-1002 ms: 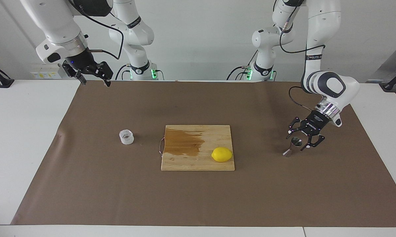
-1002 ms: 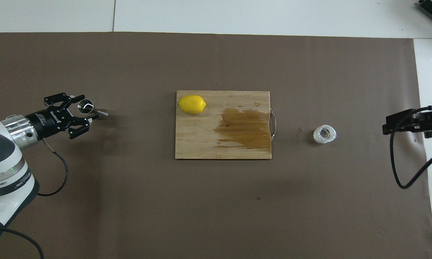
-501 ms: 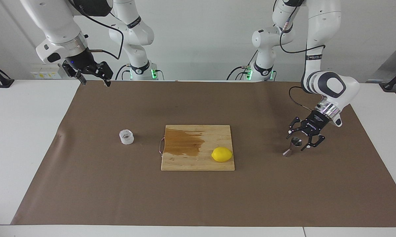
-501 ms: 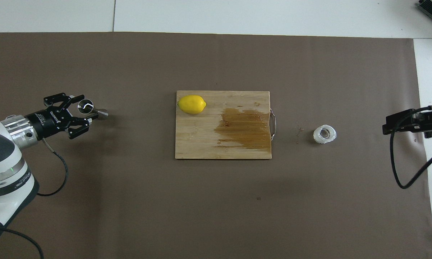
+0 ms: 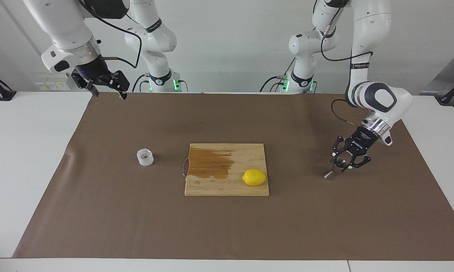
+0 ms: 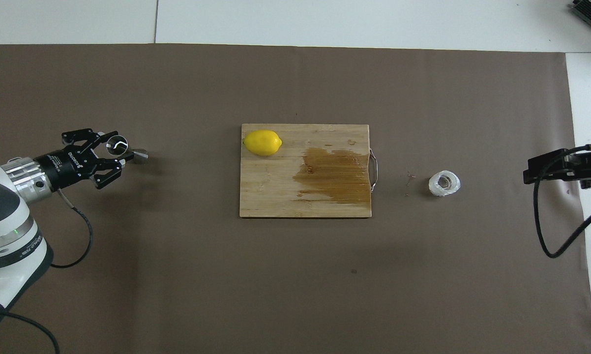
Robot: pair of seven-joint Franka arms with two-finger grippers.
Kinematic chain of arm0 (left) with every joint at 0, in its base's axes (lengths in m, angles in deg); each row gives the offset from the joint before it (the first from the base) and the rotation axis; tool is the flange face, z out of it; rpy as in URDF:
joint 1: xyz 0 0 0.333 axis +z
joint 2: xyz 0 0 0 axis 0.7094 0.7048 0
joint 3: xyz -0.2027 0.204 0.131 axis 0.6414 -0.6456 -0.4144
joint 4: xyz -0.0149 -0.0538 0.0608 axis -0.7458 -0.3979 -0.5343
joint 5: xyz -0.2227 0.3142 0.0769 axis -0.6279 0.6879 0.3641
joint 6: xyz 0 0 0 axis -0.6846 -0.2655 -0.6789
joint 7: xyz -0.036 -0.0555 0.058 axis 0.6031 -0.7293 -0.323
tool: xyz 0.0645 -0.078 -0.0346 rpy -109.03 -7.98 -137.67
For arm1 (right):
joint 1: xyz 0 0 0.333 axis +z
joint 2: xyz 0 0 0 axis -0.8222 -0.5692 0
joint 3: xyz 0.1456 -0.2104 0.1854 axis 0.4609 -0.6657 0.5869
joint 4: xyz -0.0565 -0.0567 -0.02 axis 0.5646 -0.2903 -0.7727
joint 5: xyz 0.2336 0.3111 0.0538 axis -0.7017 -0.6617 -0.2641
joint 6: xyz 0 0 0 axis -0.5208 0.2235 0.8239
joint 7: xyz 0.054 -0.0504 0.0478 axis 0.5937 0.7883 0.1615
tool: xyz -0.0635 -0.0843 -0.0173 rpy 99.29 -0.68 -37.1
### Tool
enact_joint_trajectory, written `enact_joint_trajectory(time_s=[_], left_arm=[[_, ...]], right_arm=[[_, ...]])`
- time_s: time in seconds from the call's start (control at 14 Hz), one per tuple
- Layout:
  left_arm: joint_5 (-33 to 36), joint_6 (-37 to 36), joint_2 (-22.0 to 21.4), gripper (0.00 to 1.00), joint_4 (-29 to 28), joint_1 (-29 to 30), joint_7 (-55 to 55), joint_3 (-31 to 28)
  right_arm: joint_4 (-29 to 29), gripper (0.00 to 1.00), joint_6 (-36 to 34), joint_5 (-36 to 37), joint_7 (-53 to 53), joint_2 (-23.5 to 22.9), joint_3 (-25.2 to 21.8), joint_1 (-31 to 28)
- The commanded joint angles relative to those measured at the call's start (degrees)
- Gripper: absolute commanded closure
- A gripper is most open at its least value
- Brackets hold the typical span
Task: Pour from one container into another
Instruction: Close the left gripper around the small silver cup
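The clear cup [image 5: 144, 157] stands on the brown mat toward the right arm's end; it also shows in the overhead view [image 6: 444, 183]. The steel jigger [image 5: 334, 168] stands on the mat toward the left arm's end, also in the overhead view [image 6: 123, 148]. My left gripper [image 5: 348, 160] is low at the jigger, open, with a finger on either side of its upper cone; it also shows in the overhead view [image 6: 112, 151]. My right gripper [image 5: 109, 94] is open and empty, waiting high over the right arm's end of the mat, apart from the cup.
A wooden cutting board [image 5: 227, 187] lies mid-table between cup and jigger, with a brown wet stain [image 5: 210, 164] on its cup-side half. A yellow lemon [image 5: 254, 177] lies on the board's corner toward the jigger. The brown mat [image 5: 227, 226] covers most of the white table.
The left gripper's fingers have drawn a little closer together around the jigger. The jigger, the cup and the right arm have not moved.
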Motion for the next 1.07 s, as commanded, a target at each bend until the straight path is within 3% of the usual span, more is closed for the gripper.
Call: enact_joint_trajectory(time_s=[0.0,0.07,0.21,0.36,0.86,1.0], left_arm=[[-1.2,0.2,0.6,0.59,0.5,-0.5,1.2,-0.4],[-1.2,0.2,0.6,0.59,0.6,-0.5,1.2,-0.4],[-1.2,0.2,0.6,0.71,0.6,-0.6,1.2,-0.4],[-0.8,0.1,0.6,1.00,0.8,-0.6,1.2,-0.4],[0.7,-0.4,-2.4,1.00,2.2,-3.7,-2.4,0.0],[0.8,0.0,-4.4,1.00,2.2,-7.0,-5.9,-0.1]], right_arm=[[0.8,0.00,-0.4,-1.1,0.1,1.0,0.1,-0.5],[0.8,0.00,-0.3,-1.1,0.1,1.0,0.2,-0.5],[0.8,0.00,-0.4,-1.1,0.1,1.0,0.1,-0.5],[0.8,0.00,-0.4,-1.1,0.1,1.0,0.2,-0.5],[0.8,0.00,-0.3,-1.1,0.1,0.9,0.2,-0.5],[0.8,0.00,-0.4,-1.1,0.1,0.9,0.2,-0.5]])
